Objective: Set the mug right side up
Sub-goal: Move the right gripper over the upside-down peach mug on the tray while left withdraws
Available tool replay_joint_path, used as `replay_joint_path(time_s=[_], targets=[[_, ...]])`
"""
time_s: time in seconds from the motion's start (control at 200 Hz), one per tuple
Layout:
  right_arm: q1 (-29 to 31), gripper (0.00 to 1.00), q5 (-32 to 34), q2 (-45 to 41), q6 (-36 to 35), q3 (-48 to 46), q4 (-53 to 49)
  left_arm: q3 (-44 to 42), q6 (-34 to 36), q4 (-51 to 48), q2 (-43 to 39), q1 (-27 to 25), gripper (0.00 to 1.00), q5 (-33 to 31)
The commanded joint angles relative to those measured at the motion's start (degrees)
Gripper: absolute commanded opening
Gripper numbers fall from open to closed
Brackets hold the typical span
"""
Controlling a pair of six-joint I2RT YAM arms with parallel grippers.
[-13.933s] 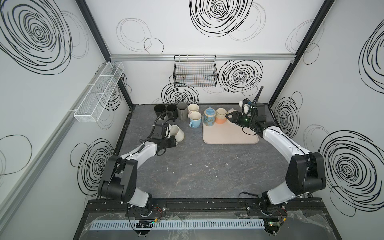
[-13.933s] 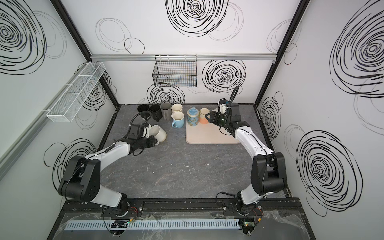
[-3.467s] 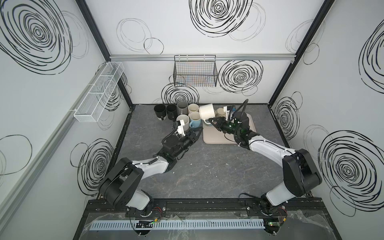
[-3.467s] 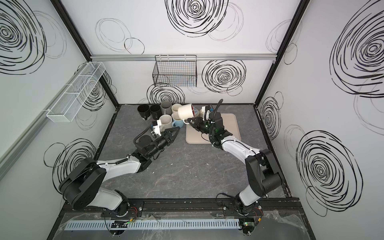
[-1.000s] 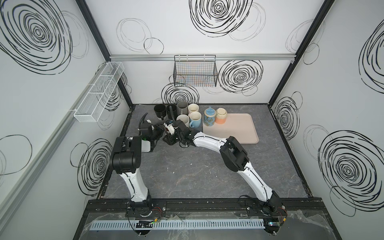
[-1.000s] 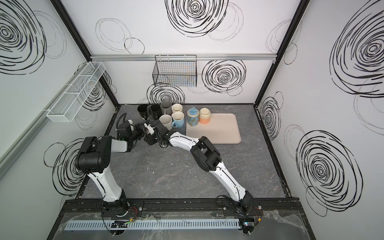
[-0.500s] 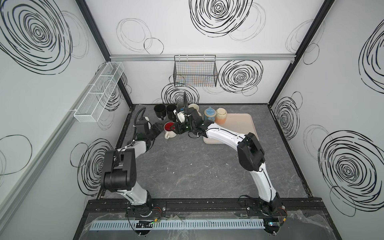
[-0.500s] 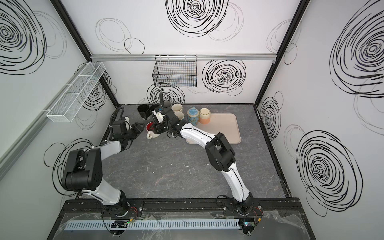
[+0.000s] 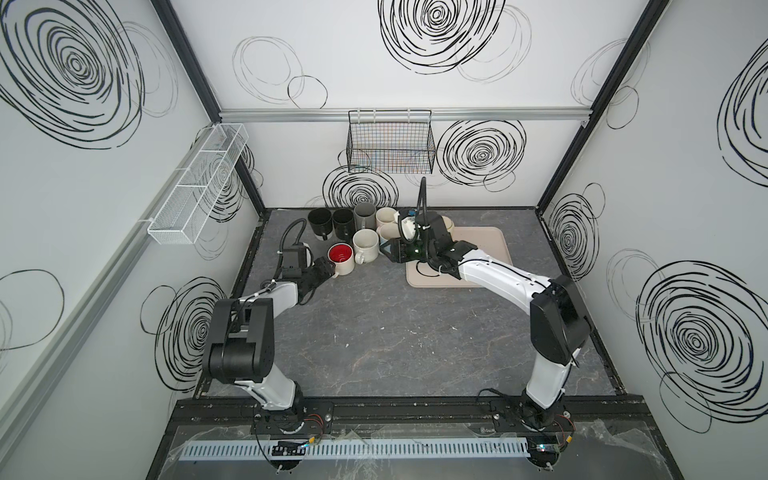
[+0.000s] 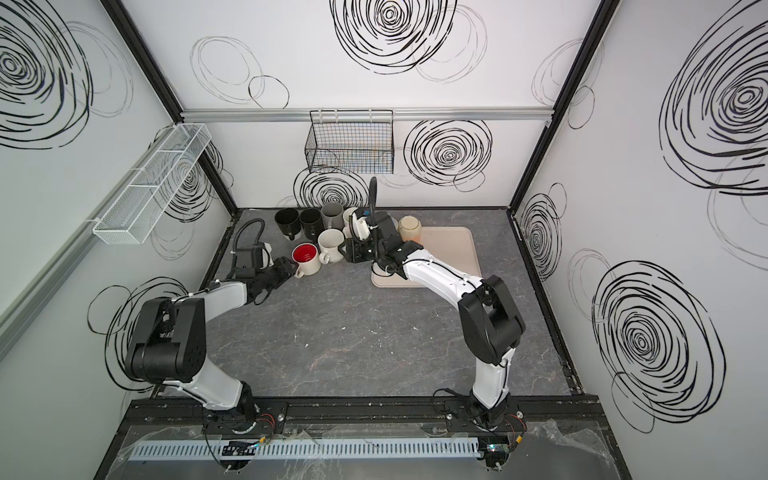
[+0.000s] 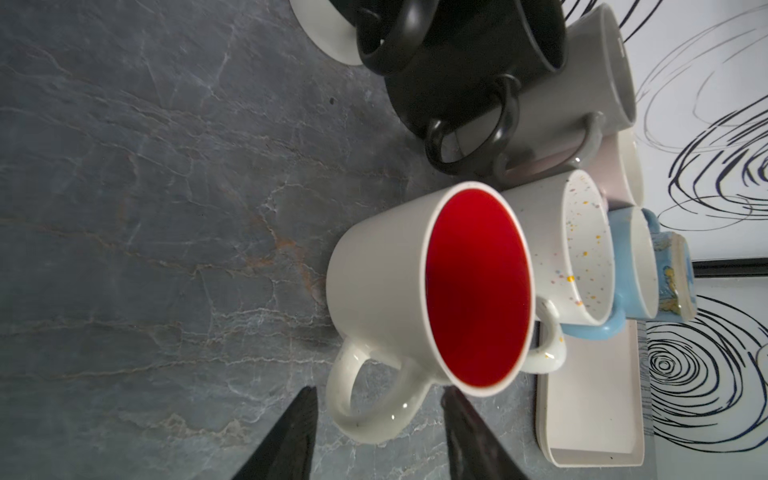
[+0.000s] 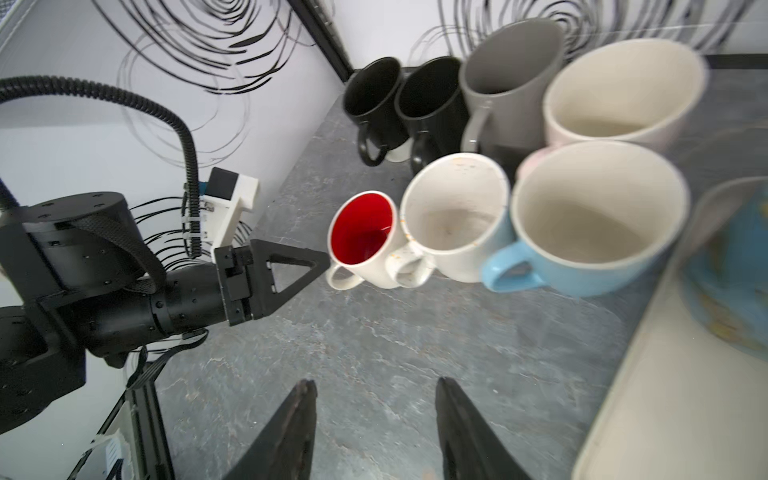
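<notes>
Grey marbled tabletop [image 9: 374, 332] floors a white cell whose walls carry black swirls. In both top views the right arm's wrist covers part of the mug cluster. That hides much of the pale blue mug [image 12: 582, 257], which shows whole only in the right wrist view and is partly hidden in the left one.

The white ceramic mug with a red inside [image 9: 340, 258] stands upright, mouth up, at the cluster's front left corner, just beside a speckled white mug [image 11: 552, 249].

The left gripper [image 11: 378, 390] has its 2 jaws parted with that mug's handle between them. Whether either finger touches the handle I cannot tell, and the top views hide this.

The right gripper [image 12: 374, 380] is spread and empty above bare tabletop, its fingers cut off by the frame edge. The right arm partly covers a beige rectangular tray [image 9: 478, 249].
</notes>
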Motion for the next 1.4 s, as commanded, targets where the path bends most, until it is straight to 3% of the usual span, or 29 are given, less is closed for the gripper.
replay_joint_path(time_s=[0.0,0.415,0.645,0.821,1.071,1.296,1.396], targets=[[-2.5,0.51,1.0,-4.2,0.7,-2.6,1.6,3.6,-1.8,3.6,2.3,-0.6,0.50,-0.6],[-9.2,0.51,0.1,-6.2,-0.2,-6.1,-0.1,10.5,-3.9,5.8,9.8,-2.1,0.47,-2.3],[-15.4,0.52,2.9,-0.3,-0.4,0.6,-6.8,10.9,-0.9,1.7,5.5,-1.7,0.53,-3.3],[-20.8,0.53,4.8,5.0,-2.0,4.9,-5.6,11.1,3.3,-3.6,0.3,-1.8,0.56,-4.7],[-25.9,0.53,3.2,19.9,-4.3,21.3,-6.3,10.2,5.7,-6.5,-5.4,-4.2,0.56,-5.0],[-26.5,0.53,-1.2,33.8,-6.7,39.4,-12.8,9.9,6.3,-6.5,-7.0,-8.7,0.57,-4.4],[-26.5,0.53,-2.3,36.0,-7.8,41.7,-14.4,9.7,5.5,-5.7,-6.9,-10.5,0.57,-3.9]])
